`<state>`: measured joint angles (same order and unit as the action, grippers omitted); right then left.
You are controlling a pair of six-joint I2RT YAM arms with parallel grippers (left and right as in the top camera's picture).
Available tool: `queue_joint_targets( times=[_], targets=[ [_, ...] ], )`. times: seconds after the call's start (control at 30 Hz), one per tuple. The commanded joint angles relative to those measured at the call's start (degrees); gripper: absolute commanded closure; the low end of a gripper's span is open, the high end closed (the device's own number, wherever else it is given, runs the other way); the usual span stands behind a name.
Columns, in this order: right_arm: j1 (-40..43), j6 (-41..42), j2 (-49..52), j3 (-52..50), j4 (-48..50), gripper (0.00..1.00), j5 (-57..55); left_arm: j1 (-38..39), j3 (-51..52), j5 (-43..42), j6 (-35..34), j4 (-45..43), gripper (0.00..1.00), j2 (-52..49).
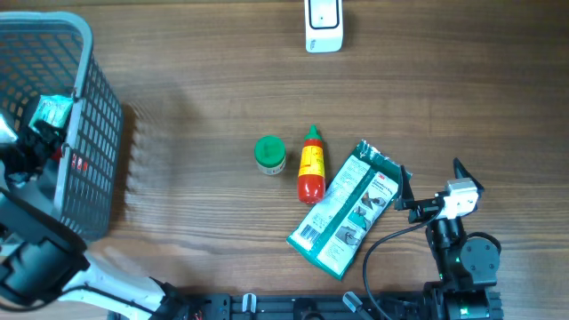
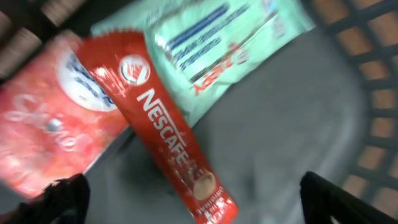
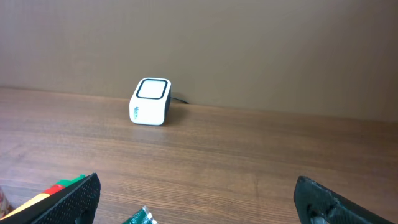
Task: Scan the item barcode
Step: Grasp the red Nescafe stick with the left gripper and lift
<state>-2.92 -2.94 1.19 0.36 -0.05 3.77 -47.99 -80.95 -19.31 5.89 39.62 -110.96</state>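
The left pincer (image 2: 202, 196) is down inside the grey basket (image 1: 93, 151), which sits at the left end of the wooden worktop (image 1: 196, 80). Its two fingers are wide apart and they hold nothing. Right under it lies a red coffee stick (image 2: 165, 130), flat on the bottom of the basket, with its lower end between the two fingers but not touching them. The top of the stick rests over a red pouch (image 2: 43, 137) on one side and a pale green packet (image 2: 224, 43) on the other. The picture there is a bit blurry. The white scanner (image 1: 324, 25) stands at the far edge of the worktop, well away from the basket. In the middle of the worktop there is a small jar with a green lid (image 1: 269, 155). Just beside it lies a red sauce bottle (image 1: 310, 165) with a green cap. Next to the bottle lies a big green bag (image 1: 347, 209), flat and slanted. The right pincer (image 3: 198, 202) is near the top corner of that bag. It points toward the scanner, its fingers are wide apart, and it holds nothing.
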Motion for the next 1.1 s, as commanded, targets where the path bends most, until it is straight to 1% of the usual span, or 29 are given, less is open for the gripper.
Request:
queue_joint_targets(
  times=[0.0,0.13,0.23,0.27,0.33,0.37,0.43,0.53,0.57,0.63,0.7,0.73,0.83,0.9,0.93,0.97,1.0,1.03,1.07],
  targets=[
    [-0.28,-0.5,0.0,-0.04,0.11,0.0,-0.85,-0.07,0.26,0.31,-3.65,-0.11,0.1,-5.25],
    [-0.28,-0.5,0.0,-0.04,0.11,0.0,-0.83,0.15,0.26,-0.48,-3.63,-0.24,0.1,-8.24],
    [-0.28,-0.5,0.0,-0.04,0.11,0.0,-0.83,0.15,0.26,-3.17,-3.65,-1.16,0.11,-9.77],
    [-0.28,-0.52,0.0,-0.04,0.11,0.0,-0.83,0.15,0.26,-4.2,-3.65,-1.36,0.15,-10.08],
    [-0.28,-0.5,0.0,-0.04,0.11,0.0,-0.83,0.28,0.26,-5.35,-3.69,-1.81,0.25,-10.93],
    [-0.28,-0.5,0.0,-0.04,0.11,0.0,-0.85,0.63,0.26,-5.31,-3.82,-1.97,0.28,-11.41],
    [-0.28,-0.5,0.0,-0.04,0.11,0.0,-0.83,1.44,0.26,-5.29,-3.8,-2.01,0.27,-11.78],
    [-0.28,-0.5,0.0,-0.04,0.11,0.0,-0.83,2.86,0.26,-5.29,-3.8,-2.58,0.2,-11.85],
    [-0.28,-0.5,0.0,-0.04,0.11,0.0,-0.83,3.43,0.26,-5.29,-3.8,-2.86,0.15,-11.85],
    [-0.28,-0.5,0.0,-0.04,0.11,0.0,-0.83,4.66,0.26,-5.29,-3.82,-3.5,0.12,-11.85],
    [-0.28,-0.5,0.0,-0.04,0.11,0.0,-0.83,6.51,0.26,-5.03,-3.8,-4.35,0.12,-11.85],
    [-0.28,-0.52,0.0,-0.04,0.11,0.0,-0.83,7.17,0.26,-3.61,-3.78,-4.57,0.14,-11.91],
    [-0.28,-0.5,0.0,-0.04,0.11,0.0,-0.83,8.24,0.28,3.65,-3.82,-4.7,0.24,-12.72],
    [-0.28,-0.5,0.0,-0.04,0.11,0.0,-0.83,8.35,0.33,5.03,-3.82,-4.07,0.24,-13.97],
    [-0.28,-0.5,0.0,-0.04,0.11,0.0,-0.83,8.33,0.33,4.79,-3.82,-3.82,0.27,-14.64],
    [-0.28,-0.5,0.0,-0.04,0.11,0.0,-0.83,8.35,0.35,4.55,-3.82,-3.85,0.34,-15.39],
    [-0.28,-0.5,0.0,-0.04,0.11,0.0,-0.83,8.35,0.35,3.85,-3.8,-3.89,0.47,-16.39],
    [-0.28,-0.5,0.0,-0.04,0.11,0.0,-0.83,8.35,0.35,2.95,-3.82,-3.93,0.67,-17.09],
    [-0.28,-0.5,0.0,-0.04,0.11,0.0,-0.83,8.35,0.35,1.86,-3.82,-4.11,0.8,-17.81]
  ],
)
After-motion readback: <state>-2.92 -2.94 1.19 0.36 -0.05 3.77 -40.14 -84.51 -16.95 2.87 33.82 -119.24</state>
